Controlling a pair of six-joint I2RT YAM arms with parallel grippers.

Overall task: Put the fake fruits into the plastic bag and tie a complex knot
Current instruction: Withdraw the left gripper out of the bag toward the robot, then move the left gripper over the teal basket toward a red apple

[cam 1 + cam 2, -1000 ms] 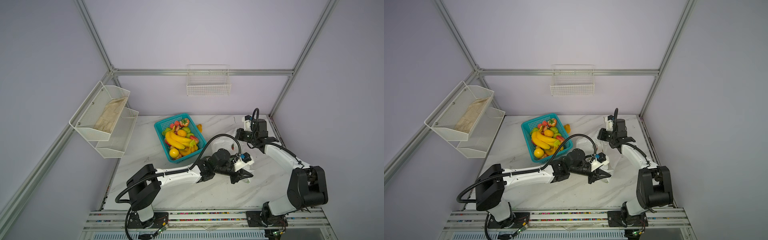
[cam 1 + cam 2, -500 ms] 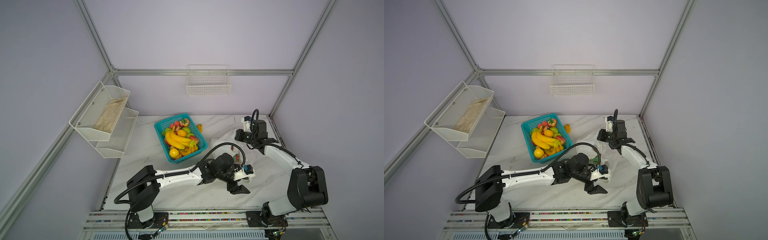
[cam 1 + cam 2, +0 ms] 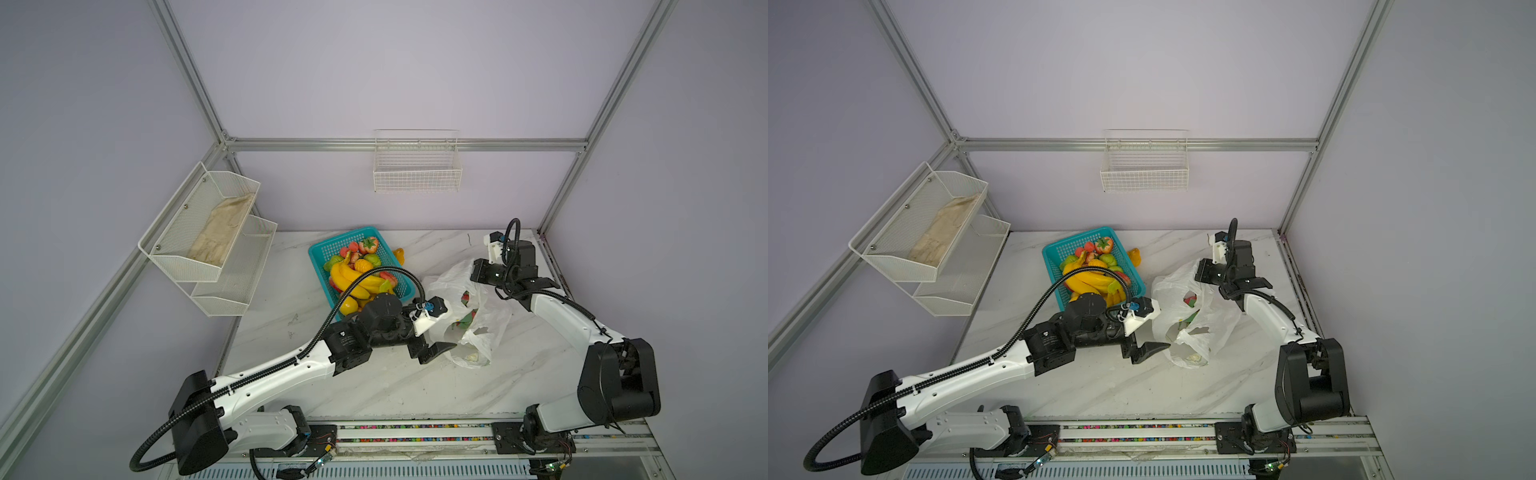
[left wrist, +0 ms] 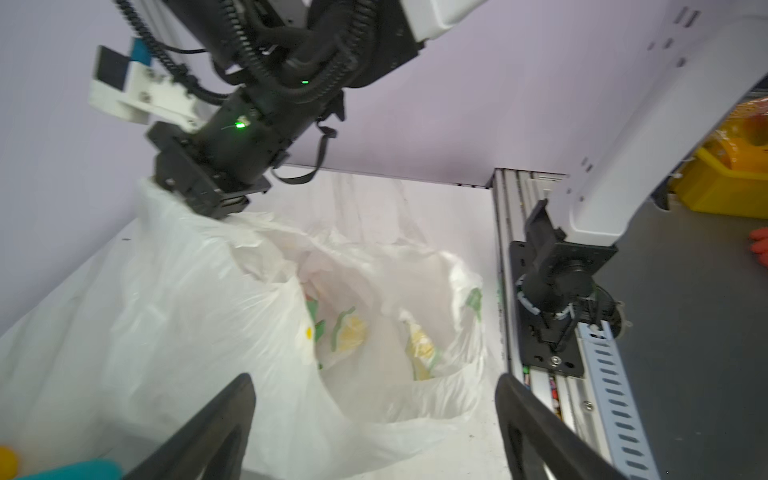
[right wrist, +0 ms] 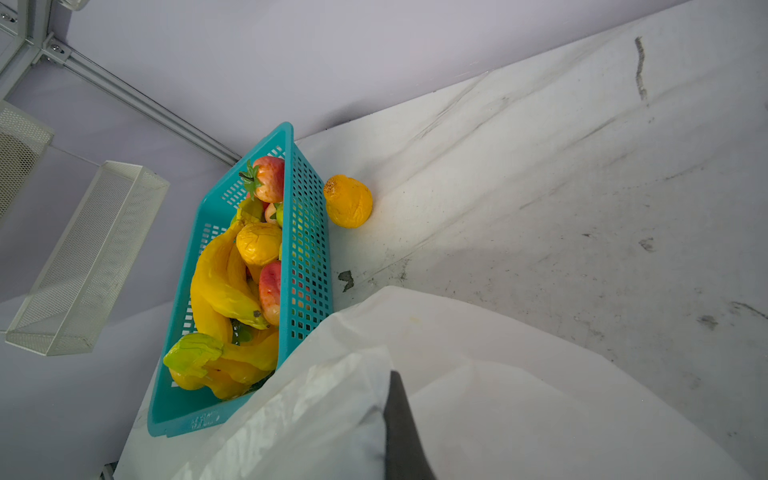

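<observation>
Now the left gripper (image 4: 374, 378) has wide, empty jaws right before the thin white crinkly plastic bag (image 4: 166, 311). The right gripper (image 4: 216, 208) pinches its rim and should lift it so shiny fake fruits (image 3: 353, 276) drop in.

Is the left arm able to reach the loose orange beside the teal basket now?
Probably yes: the left claw is open and empty, and the orange lies uncovered on the table beside the basket, nothing over it.
</observation>
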